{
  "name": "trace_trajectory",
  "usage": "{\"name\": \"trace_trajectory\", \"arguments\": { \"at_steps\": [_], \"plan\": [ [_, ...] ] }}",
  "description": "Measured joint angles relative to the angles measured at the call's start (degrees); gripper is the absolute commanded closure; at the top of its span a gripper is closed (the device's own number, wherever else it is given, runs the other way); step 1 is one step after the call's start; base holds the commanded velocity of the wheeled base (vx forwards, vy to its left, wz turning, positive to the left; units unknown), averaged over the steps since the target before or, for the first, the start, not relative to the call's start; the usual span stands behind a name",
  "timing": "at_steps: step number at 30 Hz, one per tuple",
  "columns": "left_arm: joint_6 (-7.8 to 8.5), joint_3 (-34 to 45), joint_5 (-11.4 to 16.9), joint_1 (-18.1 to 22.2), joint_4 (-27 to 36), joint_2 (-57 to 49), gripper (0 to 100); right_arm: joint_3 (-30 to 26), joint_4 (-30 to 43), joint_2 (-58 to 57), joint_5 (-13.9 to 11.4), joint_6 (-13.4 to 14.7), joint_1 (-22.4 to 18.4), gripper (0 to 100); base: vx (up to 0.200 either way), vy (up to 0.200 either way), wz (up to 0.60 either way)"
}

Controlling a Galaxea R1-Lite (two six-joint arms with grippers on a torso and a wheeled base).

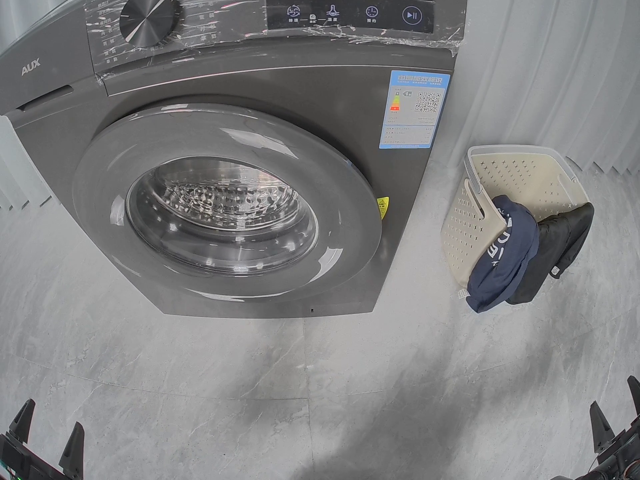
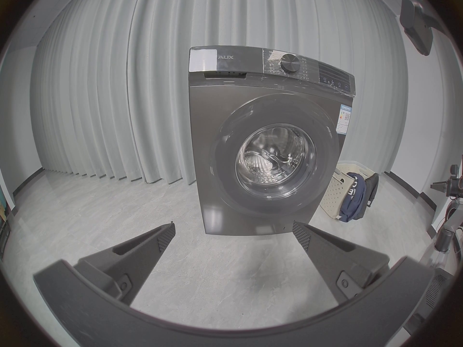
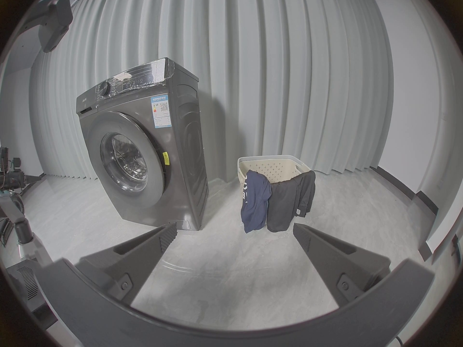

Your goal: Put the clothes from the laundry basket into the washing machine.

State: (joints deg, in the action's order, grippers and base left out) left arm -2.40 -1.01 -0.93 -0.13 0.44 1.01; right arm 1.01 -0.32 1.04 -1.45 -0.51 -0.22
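A grey front-loading washing machine (image 1: 220, 141) stands on the floor with its round glass door (image 1: 223, 211) closed; it also appears in the left wrist view (image 2: 270, 140) and right wrist view (image 3: 144, 145). To its right sits a cream laundry basket (image 1: 527, 175), with a navy garment (image 1: 503, 255) and a black garment (image 1: 560, 241) draped over its front rim. My left gripper (image 1: 47, 435) is open at the lower left, far from the machine. My right gripper (image 1: 617, 411) is open at the lower right, short of the basket (image 3: 275, 167).
Pale marbled floor tiles (image 1: 320, 395) stretch between me and the machine. White curtains (image 3: 289, 73) hang behind the machine and basket. A dark skirting (image 3: 405, 189) runs along the wall right of the basket.
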Motion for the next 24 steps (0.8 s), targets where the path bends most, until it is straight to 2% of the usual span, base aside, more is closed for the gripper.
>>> {"name": "trace_trajectory", "arguments": {
  "at_steps": [11, 20, 24],
  "plan": [
    [-0.02, 0.0, 0.0, 0.0, 0.0, 0.0, 0, 0.0, 0.0, 0.0, 0.0, 0.0, 0.0, 0, 0.000, 0.200, 0.00],
    [0.00, 0.0, 0.0, 0.0, 0.0, 0.0, 0, 0.0, 0.0, 0.0, 0.0, 0.0, -0.1, 0, 0.000, 0.000, 0.00],
    [0.00, 0.0, 0.0, 0.0, 0.0, 0.0, 0, 0.0, 0.0, 0.0, 0.0, 0.0, -0.1, 0, 0.200, 0.000, 0.00]
  ]
}}
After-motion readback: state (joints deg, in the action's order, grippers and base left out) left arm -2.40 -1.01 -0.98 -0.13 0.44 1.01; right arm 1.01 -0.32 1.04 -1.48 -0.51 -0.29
